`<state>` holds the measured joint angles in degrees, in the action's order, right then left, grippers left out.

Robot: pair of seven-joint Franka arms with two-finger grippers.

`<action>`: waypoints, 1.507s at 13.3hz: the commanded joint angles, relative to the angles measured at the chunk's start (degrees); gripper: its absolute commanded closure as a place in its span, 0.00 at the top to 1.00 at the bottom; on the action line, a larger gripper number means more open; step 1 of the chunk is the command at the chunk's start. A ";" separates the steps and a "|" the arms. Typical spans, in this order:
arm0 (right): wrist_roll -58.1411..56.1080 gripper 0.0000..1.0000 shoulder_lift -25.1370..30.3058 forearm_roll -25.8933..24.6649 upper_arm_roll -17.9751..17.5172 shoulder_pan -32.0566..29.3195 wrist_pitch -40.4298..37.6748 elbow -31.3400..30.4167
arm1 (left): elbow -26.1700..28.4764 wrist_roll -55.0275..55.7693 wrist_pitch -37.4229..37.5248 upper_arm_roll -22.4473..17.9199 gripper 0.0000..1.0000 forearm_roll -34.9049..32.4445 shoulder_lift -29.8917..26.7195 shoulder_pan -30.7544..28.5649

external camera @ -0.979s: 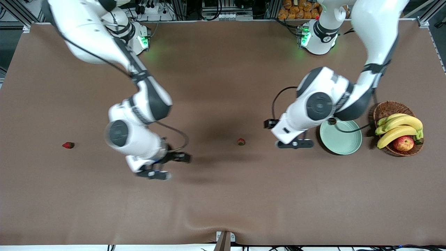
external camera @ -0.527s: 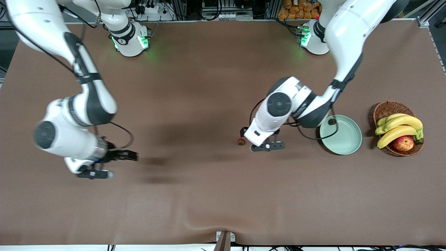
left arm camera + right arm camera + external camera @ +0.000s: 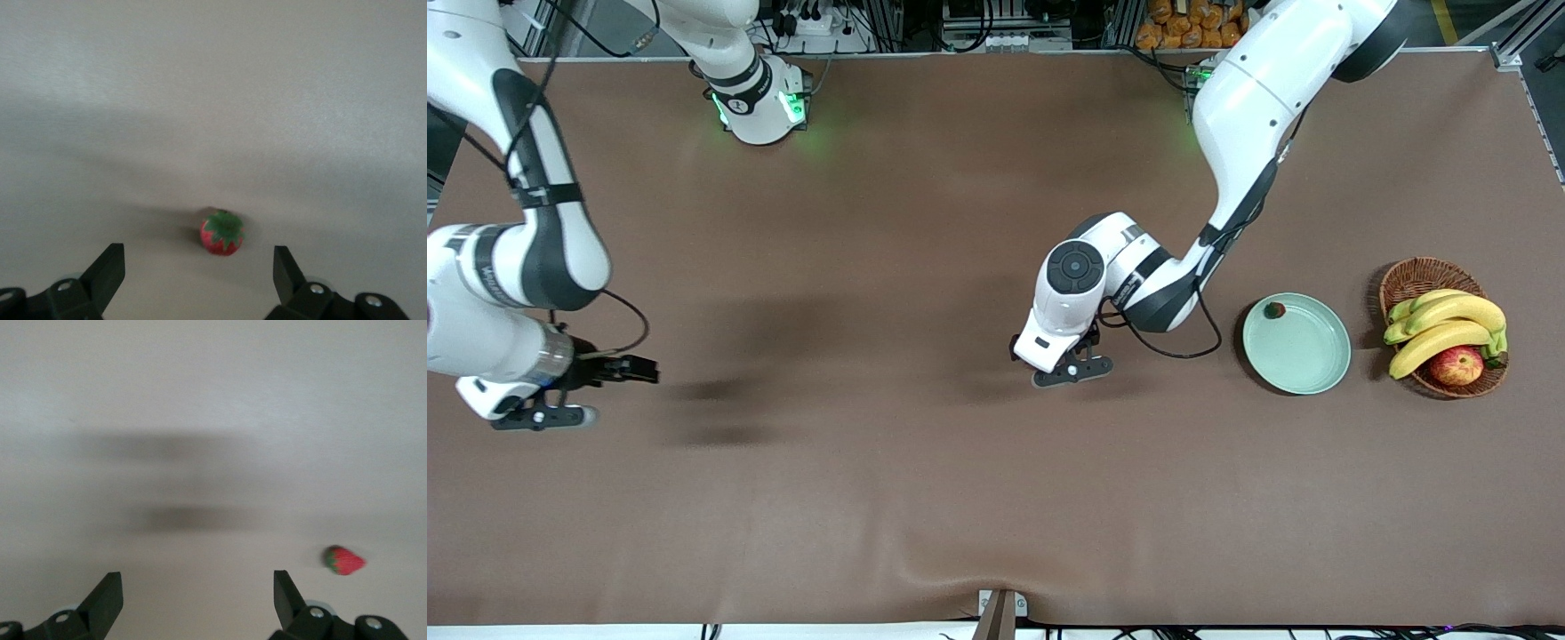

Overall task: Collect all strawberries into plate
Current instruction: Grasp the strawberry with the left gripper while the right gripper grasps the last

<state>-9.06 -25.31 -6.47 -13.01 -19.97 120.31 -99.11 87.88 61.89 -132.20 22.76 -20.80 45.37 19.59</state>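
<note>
A: What do we see, biggest things first?

B: The table (image 3: 960, 498) carries everything. The left arm (image 3: 1227, 133) reaches out to mid-table, and the right arm (image 3: 516, 249) stretches to its own end of the table.

A: And on the table?

B: The plate (image 3: 1303, 356) sits near the left arm's end, with the basket (image 3: 1423, 271) of bananas (image 3: 1445, 324) and an apple (image 3: 1456, 365) just beside it, closer to that end.

A: The grippers?

B: We see the left gripper (image 3: 1063, 360) low over mid-table, well apart from the plate. Its wrist view shows the fingers (image 3: 107, 270) spread wide, holding nothing, with a strawberry (image 3: 222, 233) on the table between them. The right gripper (image 3: 543, 400) hangs over the right arm's end of the table; its fingers (image 3: 107, 593) are also wide apart and empty.

A: Where are the berries?

B: One strawberry (image 3: 1274, 309) lies in the plate, by the rim farthest from the front camera. A second lies under the left gripper. A third strawberry (image 3: 343, 560) lies on the table, off to one side of the right gripper's fingers.
</note>
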 commanded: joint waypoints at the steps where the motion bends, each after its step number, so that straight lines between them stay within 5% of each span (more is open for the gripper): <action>1: -5.86 1.00 2.28 -3.10 -1.14 -5.41 8.84 -8.08 | -1.66 1.66 -2.79 -0.96 0.89 -1.79 2.26 0.89; 4: -16.30 1.00 0.62 -6.10 -1.14 -9.90 20.03 -12.77 | -1.74 1.83 -3.94 -1.75 0.86 -2.23 3.14 1.76; 8: -31.52 1.00 -1.14 -11.79 -1.14 -12.28 20.49 -12.42 | -1.74 2.01 -5.26 -2.28 0.79 -2.14 3.94 2.20; 10: -36.35 1.00 -1.59 -16.98 -1.14 -12.55 20.40 -12.42 | -1.74 2.19 -5.35 -2.28 0.65 -2.23 4.37 2.29; 13: -49.52 1.00 -3.77 -17.88 -1.23 -14.12 20.40 -12.34 | -1.66 2.10 -5.35 -2.28 0.37 -2.32 4.73 2.21; 16: -58.50 1.00 -4.84 -17.88 -1.23 -14.57 20.40 -12.33 | -1.22 1.92 -5.09 -2.28 0.00 -2.58 2.98 0.28; 20: -66.59 1.00 -6.50 -17.88 -1.23 -14.57 20.49 -11.20 | 0.37 1.04 2.18 -0.27 0.00 -1.97 -4.57 -5.95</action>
<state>-66.64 -30.52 -22.92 -13.27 -32.74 137.16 -110.66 86.28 62.19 -134.63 20.94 -21.52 46.08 16.23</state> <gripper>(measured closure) 0.000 0.678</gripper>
